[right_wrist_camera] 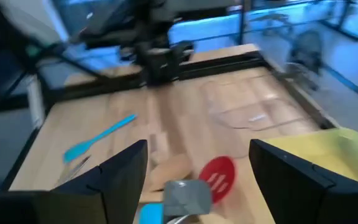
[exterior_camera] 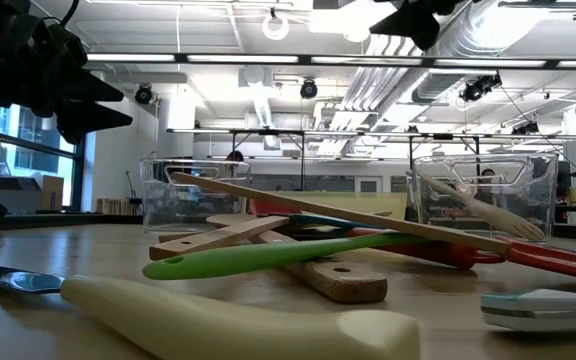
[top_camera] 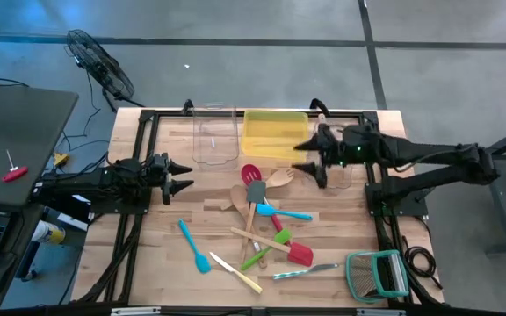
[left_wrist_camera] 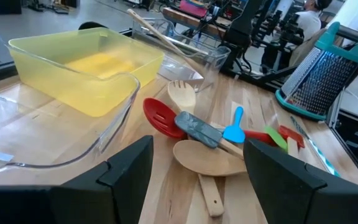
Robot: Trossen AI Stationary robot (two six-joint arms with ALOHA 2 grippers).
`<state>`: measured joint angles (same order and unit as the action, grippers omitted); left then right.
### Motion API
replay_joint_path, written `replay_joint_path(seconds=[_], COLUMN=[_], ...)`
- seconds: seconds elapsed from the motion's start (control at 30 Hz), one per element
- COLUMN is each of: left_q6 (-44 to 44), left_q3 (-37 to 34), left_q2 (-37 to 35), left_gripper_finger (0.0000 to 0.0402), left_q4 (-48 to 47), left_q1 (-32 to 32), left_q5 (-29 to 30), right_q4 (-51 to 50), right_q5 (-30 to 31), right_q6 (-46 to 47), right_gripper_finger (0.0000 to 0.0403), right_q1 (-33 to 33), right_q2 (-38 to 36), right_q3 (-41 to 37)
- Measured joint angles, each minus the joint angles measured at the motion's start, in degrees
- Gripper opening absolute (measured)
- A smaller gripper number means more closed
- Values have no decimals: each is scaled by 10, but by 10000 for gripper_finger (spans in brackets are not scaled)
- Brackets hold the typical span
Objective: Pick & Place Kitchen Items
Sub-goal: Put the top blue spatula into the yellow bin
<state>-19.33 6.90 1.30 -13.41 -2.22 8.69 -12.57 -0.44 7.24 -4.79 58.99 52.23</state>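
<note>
Both arms hover above the surface (top_camera: 165,254) with nothing held. The right hand (top_camera: 304,156) sits just off the corner of the yellow bin (top_camera: 275,133), fingers spread wide apart and empty, and the red slotted spoon (top_camera: 251,173) and grey spatula (top_camera: 256,191) lie directly ahead of it in the right wrist view. The left hand (top_camera: 184,175) is parked on the opposite side of the pile, also released and empty, just beside the clear bin (top_camera: 214,136). The kitchen items lie in a loose heap mid-surface: the wooden spoon (top_camera: 238,197) under the grey spatula, the wooden fork (top_camera: 280,178) nearest the right hand, then the blue spatula (top_camera: 283,211), a red spatula (top_camera: 295,250) and a green-handled piece (top_camera: 255,258) trailing toward the front edge; a second blue spatula (top_camera: 193,245) lies apart, on the left arm's side. Judgement: the right hand is the closer one to the top of the heap. The grey spatula's and red spoon's long axes run roughly front-to-back, across the right hand's line of approach, so a grasp across a handle needs little wrist rotation. The overlap under the grey spatula is the snag: lifting one piece may drag its neighbour.
</note>
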Motion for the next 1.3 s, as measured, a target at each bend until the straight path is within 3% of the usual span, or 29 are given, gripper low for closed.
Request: replay_joint_path(seconds=[0.2, 0.47, 0.67, 0.97, 1.3], left_q6=[-4, -4, -6, -21, -22], left_q3=[0, 0, 0, 0, 0], left_q2=[0, 0, 0, 0, 0], left_gripper_finger=[246, 246, 246, 246, 246], left_q4=[0, 0, 0, 0, 0], left_q1=[0, 0, 0, 0, 0], left_q5=[0, -1, -2, -2, -2], right_q4=[6, 20, 16, -67, -68], right_q5=[13, 106, 123, 119, 91], right_q6=[-28, -26, 23, 89, 95], right_gripper_finger=[272, 272, 272, 272, 272], right_q1=[90, 162, 167, 167, 166], right_q2=[74, 216, 281, 327, 368], right_q3=[0, 0, 0, 0, 0])
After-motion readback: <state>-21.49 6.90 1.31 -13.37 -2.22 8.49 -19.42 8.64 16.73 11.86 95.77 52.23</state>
